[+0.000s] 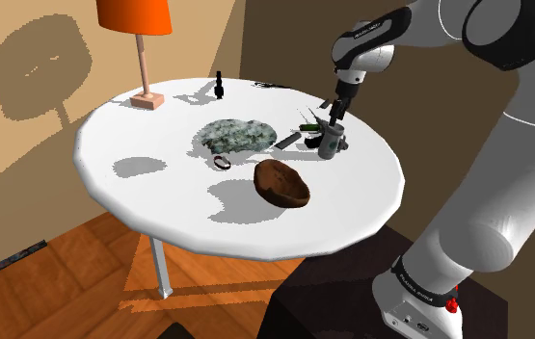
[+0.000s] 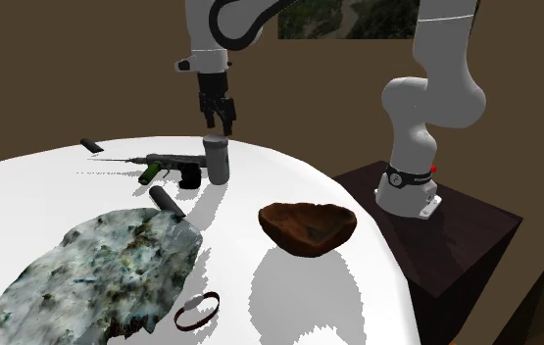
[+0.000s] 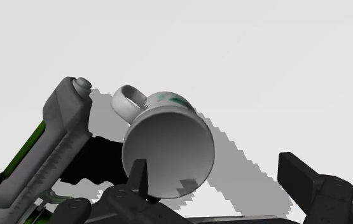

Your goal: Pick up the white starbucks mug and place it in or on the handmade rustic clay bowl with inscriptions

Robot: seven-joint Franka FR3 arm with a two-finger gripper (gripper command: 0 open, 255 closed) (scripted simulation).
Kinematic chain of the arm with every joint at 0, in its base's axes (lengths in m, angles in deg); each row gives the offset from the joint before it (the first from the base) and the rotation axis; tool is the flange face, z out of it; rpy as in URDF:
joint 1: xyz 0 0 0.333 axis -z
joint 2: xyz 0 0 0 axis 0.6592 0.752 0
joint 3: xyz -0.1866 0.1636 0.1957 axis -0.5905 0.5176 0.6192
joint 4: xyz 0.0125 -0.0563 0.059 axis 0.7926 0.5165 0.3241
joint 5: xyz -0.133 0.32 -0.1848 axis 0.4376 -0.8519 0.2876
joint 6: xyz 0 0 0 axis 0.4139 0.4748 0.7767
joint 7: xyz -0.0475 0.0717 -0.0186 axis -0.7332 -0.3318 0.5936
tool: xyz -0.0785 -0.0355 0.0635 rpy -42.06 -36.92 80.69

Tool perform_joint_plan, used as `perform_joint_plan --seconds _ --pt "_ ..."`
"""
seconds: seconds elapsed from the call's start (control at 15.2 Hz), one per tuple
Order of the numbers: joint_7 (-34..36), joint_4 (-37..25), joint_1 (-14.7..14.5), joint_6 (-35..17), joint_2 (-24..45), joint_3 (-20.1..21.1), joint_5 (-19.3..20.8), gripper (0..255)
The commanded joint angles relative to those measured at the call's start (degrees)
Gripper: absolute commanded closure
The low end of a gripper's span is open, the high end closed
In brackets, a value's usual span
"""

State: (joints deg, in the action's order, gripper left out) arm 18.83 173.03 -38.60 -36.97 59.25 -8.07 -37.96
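Note:
The mug looks pale grey and stands upright near the table's edge at the shoulder view's right. Its open mouth, its handle and a green mark show in the wrist view. My gripper hangs open just above it, touching nothing. In the wrist view the gripper is off-centre, with one finger over the mug's rim and the other well clear of it. The brown rough bowl sits empty on the white round table, a short way from the mug toward the stand; it is also in the second exterior view.
A grey and green power tool lies right beside the mug. A mottled grey-green slab fills the table's middle, with a dark ring by it. An orange lamp and a small black bottle stand at the far side.

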Motion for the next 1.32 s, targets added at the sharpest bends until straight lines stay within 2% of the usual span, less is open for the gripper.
perform_joint_plan --seconds 0.0,0.13,0.59,1.12,1.19,1.25 --pt "-4.01 -3.94 1.44 -0.34 4.81 0.11 -3.51 0" --pt "-6.03 -6.52 2.66 -0.22 7.58 0.54 -5.37 0" --pt "-7.33 -3.86 3.27 -5.21 10.35 1.34 -7.35 0" --pt "-7.33 -3.86 3.27 -5.2 10.35 1.34 -7.35 0" --pt "-7.33 -3.86 3.27 -5.2 10.35 1.34 -7.35 255" --pt "-7.33 -3.86 3.27 -5.2 10.35 1.34 -7.35 255"
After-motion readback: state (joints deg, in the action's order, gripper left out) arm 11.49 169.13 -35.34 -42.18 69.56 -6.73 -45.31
